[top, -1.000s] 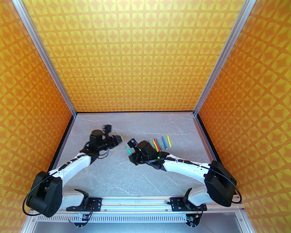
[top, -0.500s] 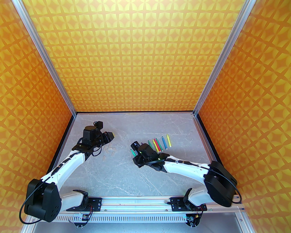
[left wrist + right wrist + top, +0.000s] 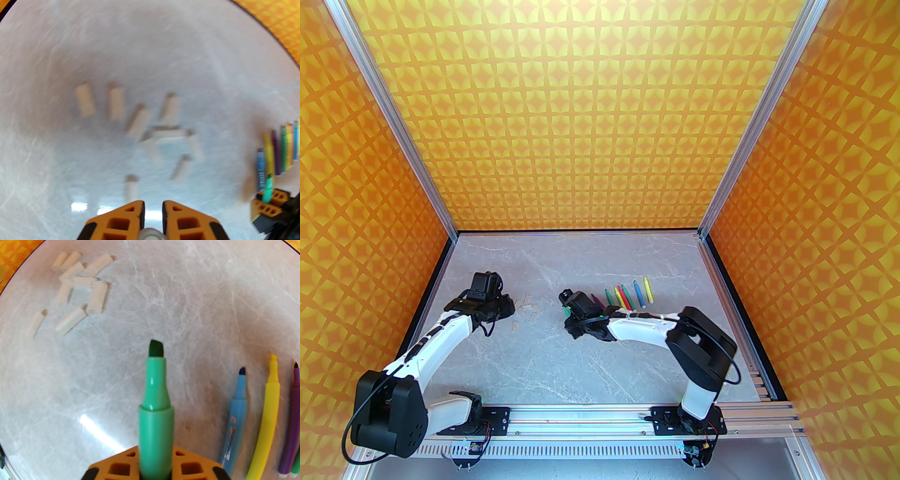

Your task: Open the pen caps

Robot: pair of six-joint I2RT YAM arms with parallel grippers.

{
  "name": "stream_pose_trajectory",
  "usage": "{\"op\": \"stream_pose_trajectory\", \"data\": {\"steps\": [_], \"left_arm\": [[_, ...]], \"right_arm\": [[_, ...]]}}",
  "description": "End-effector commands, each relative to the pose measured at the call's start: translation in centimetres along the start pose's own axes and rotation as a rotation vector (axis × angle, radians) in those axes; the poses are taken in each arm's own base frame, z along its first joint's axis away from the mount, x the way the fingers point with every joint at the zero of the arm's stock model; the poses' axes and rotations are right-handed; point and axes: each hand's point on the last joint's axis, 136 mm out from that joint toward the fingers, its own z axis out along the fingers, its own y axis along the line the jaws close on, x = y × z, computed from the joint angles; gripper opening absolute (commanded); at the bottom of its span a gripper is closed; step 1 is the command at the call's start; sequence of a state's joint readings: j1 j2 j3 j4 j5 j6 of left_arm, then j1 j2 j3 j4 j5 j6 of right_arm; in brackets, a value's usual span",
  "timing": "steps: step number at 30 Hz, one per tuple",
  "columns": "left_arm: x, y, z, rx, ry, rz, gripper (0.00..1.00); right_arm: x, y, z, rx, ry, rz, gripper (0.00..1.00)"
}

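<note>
The right gripper (image 3: 155, 470) is clenched on the green pen (image 3: 155, 408), grasping it by the barrel; its dark chisel tip is bare and points out ahead of the fingers. To its right, the other pens (image 3: 267, 415) lie side by side on the grey marble table (image 3: 590, 365); the blue, yellow and purple ones nearest it are uncapped, with their tips pointing the same way as the green one. From above, this row (image 3: 628, 297) sits just beyond the right wrist, right of the table's centre.

The loose pen caps (image 3: 96, 297), whitish and stubby, lie scattered in a small heap well apart from the pens, on the left half of the table (image 3: 527, 307); some touch one another, and a couple lie a little off to the side.

The left gripper (image 3: 153, 207) hangs just beside this heap (image 3: 138, 119), with its orange fingers drawn close together; between them, at the frame's lower edge, sits a pale rounded piece, by its look a held cap (image 3: 151, 234), though the blur leaves this uncertain.
</note>
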State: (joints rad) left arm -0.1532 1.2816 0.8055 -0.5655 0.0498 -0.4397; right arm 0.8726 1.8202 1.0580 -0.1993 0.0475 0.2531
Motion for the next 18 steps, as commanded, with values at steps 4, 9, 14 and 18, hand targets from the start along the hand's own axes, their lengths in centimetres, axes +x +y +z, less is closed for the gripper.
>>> {"op": "stream_pose_trajectory", "data": {"steps": [4, 9, 14, 18], "left_arm": [[1.6, 2.5, 2.2, -0.088, 0.072, -0.003, 0.02], [1.5, 2.8, 3.4, -0.099, 0.087, -0.008, 0.02], [1.4, 3.1, 4.4, -0.105, 0.094, -0.016, 0.02], [1.2, 3.2, 5.1, -0.113, 0.105, -0.016, 0.04]], "right_arm": [[-0.3, -0.9, 1.2, 0.05, 0.012, -0.007, 0.09], [0.4, -1.9, 2.2, 0.113, 0.046, -0.015, 0.1], [0.8, -2.7, 2.8, 0.154, 0.064, -0.027, 0.12], [1.1, -3.1, 3.1, 0.174, 0.074, -0.03, 0.14]]}}
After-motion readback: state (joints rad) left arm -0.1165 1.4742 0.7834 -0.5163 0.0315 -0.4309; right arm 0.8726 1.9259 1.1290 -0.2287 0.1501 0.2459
